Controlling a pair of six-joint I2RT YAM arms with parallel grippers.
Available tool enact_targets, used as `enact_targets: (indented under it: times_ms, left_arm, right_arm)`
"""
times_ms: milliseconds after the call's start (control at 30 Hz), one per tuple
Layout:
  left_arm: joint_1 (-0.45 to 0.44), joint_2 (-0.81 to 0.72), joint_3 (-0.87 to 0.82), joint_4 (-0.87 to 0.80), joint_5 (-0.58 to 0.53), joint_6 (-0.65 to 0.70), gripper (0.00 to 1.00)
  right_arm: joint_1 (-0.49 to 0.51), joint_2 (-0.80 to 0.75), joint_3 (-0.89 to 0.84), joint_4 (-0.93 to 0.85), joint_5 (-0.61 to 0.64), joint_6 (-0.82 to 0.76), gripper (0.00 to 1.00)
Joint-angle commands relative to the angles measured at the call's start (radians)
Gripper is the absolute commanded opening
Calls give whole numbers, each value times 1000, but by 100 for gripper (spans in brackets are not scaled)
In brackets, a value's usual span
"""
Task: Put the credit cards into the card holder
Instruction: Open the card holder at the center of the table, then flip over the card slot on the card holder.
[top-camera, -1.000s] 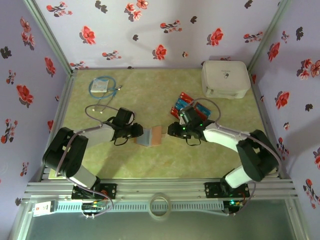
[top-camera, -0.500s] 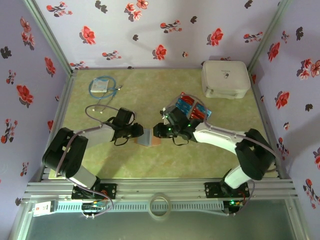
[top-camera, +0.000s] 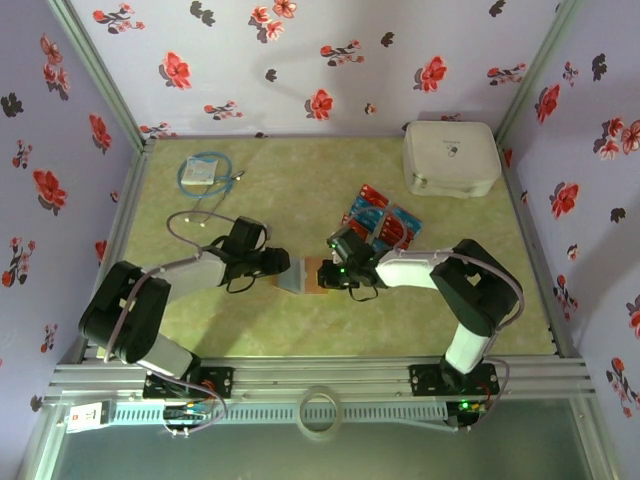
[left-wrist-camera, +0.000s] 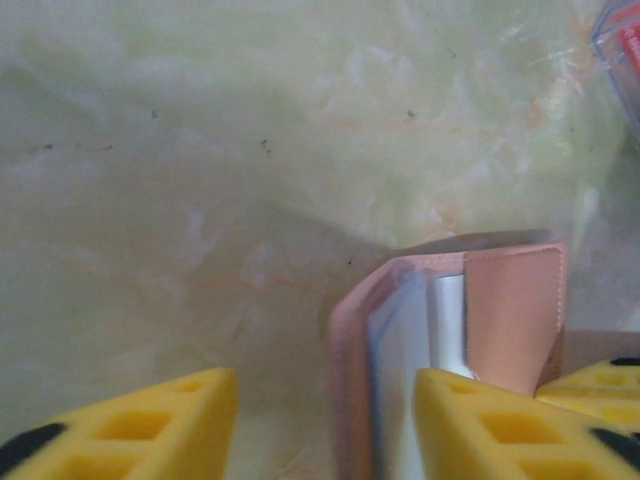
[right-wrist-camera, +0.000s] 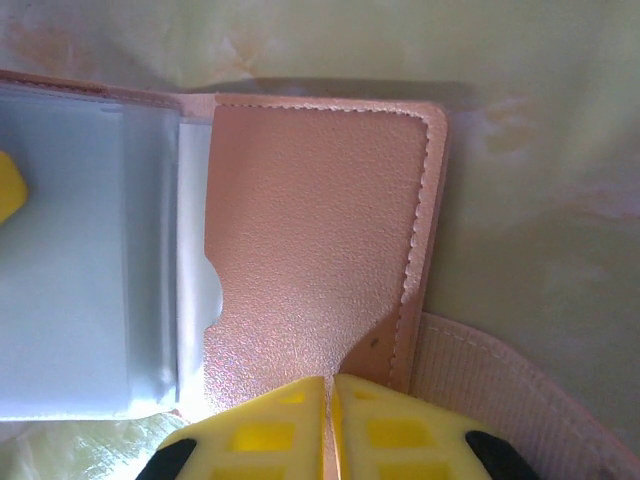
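Right wrist view first: the right jaws are shut, the two yellow pads (right-wrist-camera: 285, 425) pushed together with only a hairline between them. Their tips sit right on the edge of the tan flap of the card holder (right-wrist-camera: 310, 230). I honestly can't tell if any leather is nipped in there or if they're just pressing against it. From this close you get the stitching round the flap, the grey pockets (right-wrist-camera: 90, 250) off to the left, and a pale strap (right-wrist-camera: 500, 385) curling out at the lower right.

Left wrist view gives the other side. The left jaws are open, with the pads well apart, and the holder's folded edge stands up between them, much closer to the right-hand pad. It's propped partly open like a book, with the tan flap upright on the right. Another bit of yellow pad pokes in at the lower right, just beside that flap.

Top external view adds the layout. The holder lies on the tabletop (top-camera: 300, 190) between the two sets of jaws, roughly midway between the left and right edges and closer to the near edge than the far one. Its long axis runs left to right, with the grey half toward the left arm and the tan half toward the right arm. The credit cards (top-camera: 380, 222), a red and blue bunch, sit right of centre just behind the right arm, apart from the holder. A white zip case (top-camera: 452, 158) sits in the far right corner, and a blue-cable packet (top-camera: 205, 170) is near the far left corner.
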Motion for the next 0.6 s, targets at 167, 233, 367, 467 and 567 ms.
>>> enact_targets:
  times_ms: [167,233,367,467,567]
  left_arm:
    - [76,-84,-94,155,103,-81,58]
    - [89,-84,-117,201,125,-103,55]
    - [108,-78,-154,277,151,-144,50]
    - [115,-78,-169,313,156,-162,48]
    - [123,-85,-177,329,160,-174,48]
  right_arm:
    - [-2,20,-58,9,30,25,11]
    - [-1,24,-61,14,29,26,11]
    - [-2,30,-64,24,27,29,11]
    - [-1,34,-66,26,26,29,11]
    - [-2,35,-65,26,26,30,10]
